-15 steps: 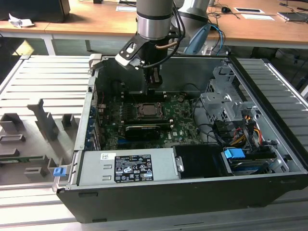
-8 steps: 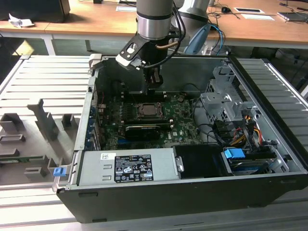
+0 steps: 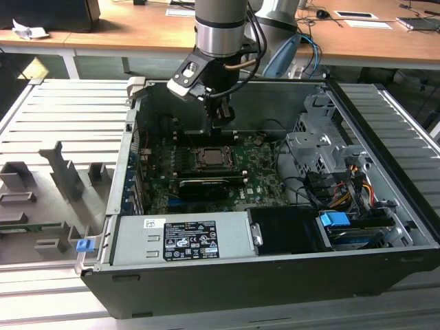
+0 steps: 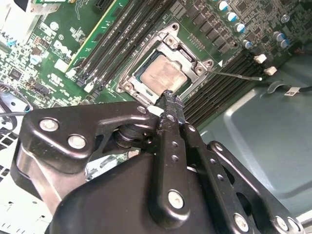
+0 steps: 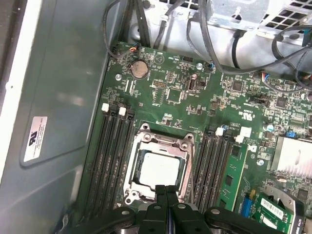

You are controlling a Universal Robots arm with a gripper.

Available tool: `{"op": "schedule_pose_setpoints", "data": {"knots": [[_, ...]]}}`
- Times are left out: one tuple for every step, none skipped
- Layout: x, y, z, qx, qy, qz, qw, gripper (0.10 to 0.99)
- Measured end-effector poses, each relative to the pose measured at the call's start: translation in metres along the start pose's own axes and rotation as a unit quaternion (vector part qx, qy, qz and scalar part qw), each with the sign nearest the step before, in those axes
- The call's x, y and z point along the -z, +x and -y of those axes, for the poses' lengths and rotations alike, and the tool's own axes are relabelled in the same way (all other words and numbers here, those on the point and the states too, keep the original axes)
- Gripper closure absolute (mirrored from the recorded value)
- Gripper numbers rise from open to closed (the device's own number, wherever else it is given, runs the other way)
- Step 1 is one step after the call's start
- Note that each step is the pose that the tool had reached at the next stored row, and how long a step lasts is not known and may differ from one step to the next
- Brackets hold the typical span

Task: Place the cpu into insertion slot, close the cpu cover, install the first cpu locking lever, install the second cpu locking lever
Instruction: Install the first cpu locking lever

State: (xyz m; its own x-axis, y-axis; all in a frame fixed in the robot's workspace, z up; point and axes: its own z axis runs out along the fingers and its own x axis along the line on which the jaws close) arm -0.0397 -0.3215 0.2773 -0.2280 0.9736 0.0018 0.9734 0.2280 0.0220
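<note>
Fingertips pressed together with nothing between them: that is my gripper (image 5: 165, 189), poised over one edge of the cpu cover (image 5: 165, 142). I cannot tell whether the tips touch it. The cover lies flat, and through its window the silver cpu (image 5: 157, 168) sits in the insertion slot (image 5: 136, 168), just beyond my tips. The second wrist view adds a thin metal lever (image 4: 239, 75), jutting from a corner of the cover across the memory slots (image 4: 222, 90). The first wrist view adds a coin battery (image 5: 140, 68) and black cables (image 5: 234, 46) farther along the green motherboard (image 5: 146, 105). The exterior view takes in the open computer case (image 3: 275, 282) on a slatted metal table (image 3: 62, 110), with my arm (image 3: 220, 27) above it and my wrist between the walls.
</note>
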Motion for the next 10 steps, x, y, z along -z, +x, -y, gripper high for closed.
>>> {"op": "schedule_pose_setpoints", "data": {"knots": [[0.0,0.0,0.0,0.005,0.0,0.0,1.0,0.98],[0.0,0.0,0.0,0.009,0.0001,0.0002,1.0,0.98],[0.0,0.0,0.0,0.012,0.0001,0.0003,0.9999,0.98],[0.0,0.0,0.0,0.017,0.0002,0.0005,0.9999,0.98],[0.0,0.0,0.0,0.02,0.0003,0.0006,0.9998,0.98],[0.0,0.0,0.0,0.027,0.0004,0.0008,0.9996,0.98],[0.0,0.0,0.0,0.032,0.0005,0.001,0.9995,0.98],[0.0,0.0,0.0,0.036,0.0005,0.0012,0.9994,0.98],[0.0,0.0,0.0,0.042,0.0006,0.0013,0.9991,0.98],[0.0,0.0,0.0,0.047,0.0006,0.0014,0.9989,0.98]]}}
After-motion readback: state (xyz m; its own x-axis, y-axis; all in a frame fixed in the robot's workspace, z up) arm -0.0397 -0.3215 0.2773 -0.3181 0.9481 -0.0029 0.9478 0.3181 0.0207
